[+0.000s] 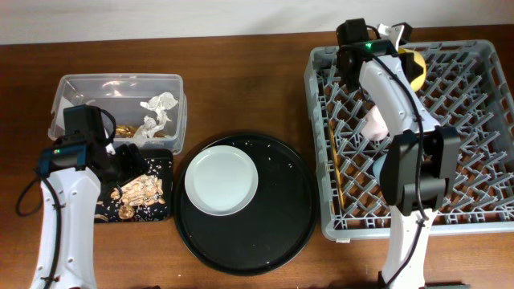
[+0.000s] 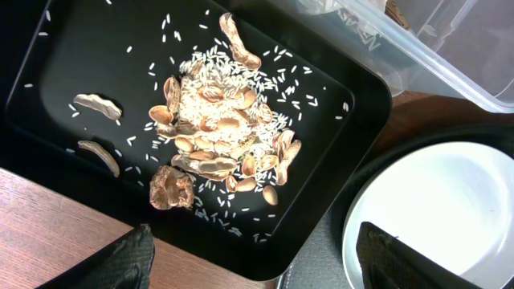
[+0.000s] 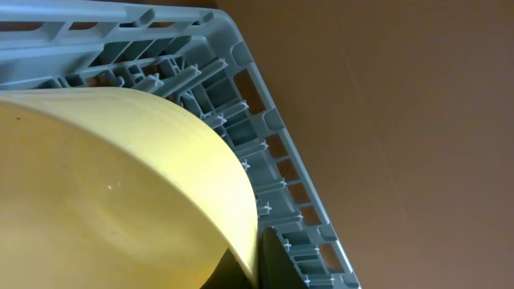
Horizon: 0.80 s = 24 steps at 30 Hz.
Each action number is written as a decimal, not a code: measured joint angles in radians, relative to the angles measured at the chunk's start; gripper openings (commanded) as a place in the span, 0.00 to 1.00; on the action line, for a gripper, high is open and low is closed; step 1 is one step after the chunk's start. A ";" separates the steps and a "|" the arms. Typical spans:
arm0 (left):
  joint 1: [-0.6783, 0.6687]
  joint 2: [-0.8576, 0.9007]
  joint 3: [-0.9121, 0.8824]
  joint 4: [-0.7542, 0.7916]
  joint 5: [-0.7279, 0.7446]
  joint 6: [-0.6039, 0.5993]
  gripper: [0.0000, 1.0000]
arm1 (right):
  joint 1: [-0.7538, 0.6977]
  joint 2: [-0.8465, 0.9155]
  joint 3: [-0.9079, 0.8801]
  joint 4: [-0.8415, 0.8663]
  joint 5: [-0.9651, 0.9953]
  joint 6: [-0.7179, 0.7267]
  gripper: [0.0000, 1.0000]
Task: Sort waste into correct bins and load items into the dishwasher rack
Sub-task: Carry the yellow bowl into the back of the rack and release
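Note:
My left gripper [image 2: 257, 269] is open and empty, hovering over the shallow black tray [image 2: 64, 48], which holds brown food scraps [image 2: 217, 128] and rice; it also shows in the overhead view [image 1: 128, 158]. The clear tub [image 1: 80, 84] behind it holds a white tissue [image 1: 161, 103] and a gold wrapper [image 1: 124, 128]. The pale plate [image 1: 222, 182] lies on the round black tray [image 1: 281, 209]. My right gripper [image 3: 261, 265] is shut on the rim of the yellow bowl [image 3: 104, 185], at the far edge of the grey rack [image 1: 474, 104].
A pink cup [image 1: 373, 122] and a blue cup [image 1: 378, 166], partly hidden by my right arm, sit in the rack. Chopsticks [image 1: 333, 160] lie along the rack's left side. The plate's rim [image 2: 450, 201] lies right of the left gripper. Brown table surrounds everything.

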 measured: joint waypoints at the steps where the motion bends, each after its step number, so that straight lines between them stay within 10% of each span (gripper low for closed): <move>1: 0.000 0.000 0.000 0.000 0.000 0.000 0.80 | 0.000 0.000 0.000 0.000 -0.001 0.003 0.04; 13: 0.000 0.000 0.000 0.000 0.000 0.000 0.80 | 0.053 0.000 0.001 -0.085 -0.065 0.030 0.08; 19: 0.000 0.000 0.000 0.001 0.000 0.000 0.80 | 0.093 -0.012 0.002 -0.164 -0.225 0.077 0.60; 24: 0.000 0.000 0.000 0.000 0.000 0.000 0.80 | 0.117 -0.108 0.000 -0.214 -0.398 0.098 0.78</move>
